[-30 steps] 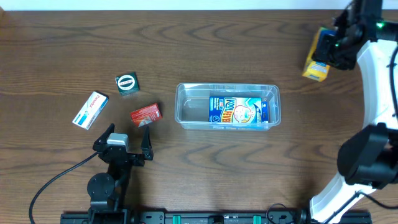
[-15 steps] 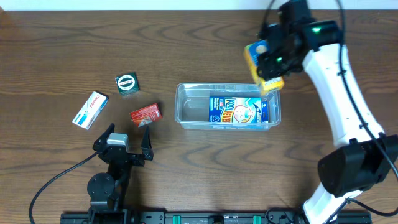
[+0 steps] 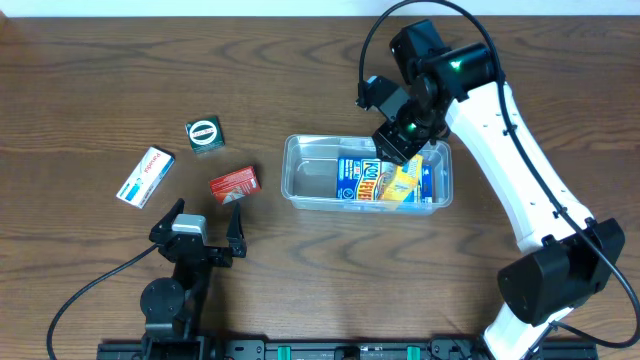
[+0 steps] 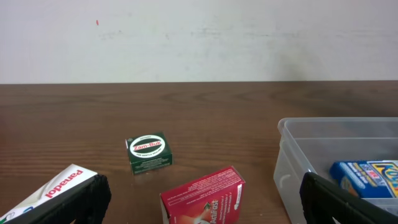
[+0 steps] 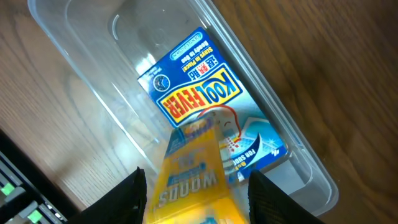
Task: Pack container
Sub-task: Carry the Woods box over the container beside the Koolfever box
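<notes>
While the right pincer (image 3: 400, 148) hangs over the right end of the container (image 3: 312, 172), a yellow box (image 3: 402, 182) sits between its two fingers. The box leans down onto a blue box (image 3: 358, 178) lying flat inside. The fingers are about as wide apart as the yellow box, and I cannot tell if they press it. The container is right under this pincer, on the brown desk (image 3: 100, 80). The left pincer (image 3: 207, 212) is wide open with nothing in it. A red box (image 3: 234, 184) lies just in front of it. A green box (image 3: 204, 134) is farther ahead and a white box (image 3: 146, 176) is off to its left.
</notes>
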You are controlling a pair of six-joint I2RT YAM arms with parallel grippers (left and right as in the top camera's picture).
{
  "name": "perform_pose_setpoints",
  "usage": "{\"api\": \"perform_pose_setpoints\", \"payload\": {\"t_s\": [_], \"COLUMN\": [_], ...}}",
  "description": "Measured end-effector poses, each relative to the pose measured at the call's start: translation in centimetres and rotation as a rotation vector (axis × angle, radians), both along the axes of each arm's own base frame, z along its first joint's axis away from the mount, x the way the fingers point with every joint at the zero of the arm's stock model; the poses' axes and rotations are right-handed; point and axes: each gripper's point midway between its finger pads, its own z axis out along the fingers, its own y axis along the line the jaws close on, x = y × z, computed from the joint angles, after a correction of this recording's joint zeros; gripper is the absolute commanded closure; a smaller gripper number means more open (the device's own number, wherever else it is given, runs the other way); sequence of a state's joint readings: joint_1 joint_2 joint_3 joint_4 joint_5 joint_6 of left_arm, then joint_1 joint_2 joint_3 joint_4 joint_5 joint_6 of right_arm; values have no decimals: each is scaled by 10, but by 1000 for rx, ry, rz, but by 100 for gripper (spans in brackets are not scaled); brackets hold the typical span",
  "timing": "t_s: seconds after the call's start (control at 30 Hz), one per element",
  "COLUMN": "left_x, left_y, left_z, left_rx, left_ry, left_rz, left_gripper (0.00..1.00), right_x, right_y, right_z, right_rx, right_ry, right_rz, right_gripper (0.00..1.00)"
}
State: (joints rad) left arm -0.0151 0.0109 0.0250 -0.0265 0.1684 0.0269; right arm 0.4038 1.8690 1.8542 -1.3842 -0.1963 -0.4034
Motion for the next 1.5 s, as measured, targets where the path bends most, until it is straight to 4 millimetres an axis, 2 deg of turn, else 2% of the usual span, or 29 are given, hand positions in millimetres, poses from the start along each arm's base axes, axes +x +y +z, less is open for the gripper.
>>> {"api": "perform_pose_setpoints", "payload": {"t_s": [0.47,0.83,1.0,1.1,1.2,1.33,1.5], "left_x": [0,0,0,0,0,0,0], "left_y": [0,0,0,0,0,0,0], "left_z": [0,0,0,0,0,0,0], "left_rx": [0,0,0,0,0,0,0], "left_ry": [0,0,0,0,0,0,0], "left_rz": [0,0,0,0,0,0,0], "left_gripper": [2,2,2,2,2,2,2], "right_x": [1,-36,-43,-54,-66,-67,-67], "right_y": [1,-14,-16,-22,-31,-37,-46], "right_z": [1,0,19,36,45,42,30], "right_rx": [8,-46,-21,-9,-29,-61,-118], "right_ry": [-2,183,157,141,146,148,150], "right_rz": [-2,-199,-261,-294,-333,-365,-405], "right_gripper": [49,54,60,67,71,75,76]}}
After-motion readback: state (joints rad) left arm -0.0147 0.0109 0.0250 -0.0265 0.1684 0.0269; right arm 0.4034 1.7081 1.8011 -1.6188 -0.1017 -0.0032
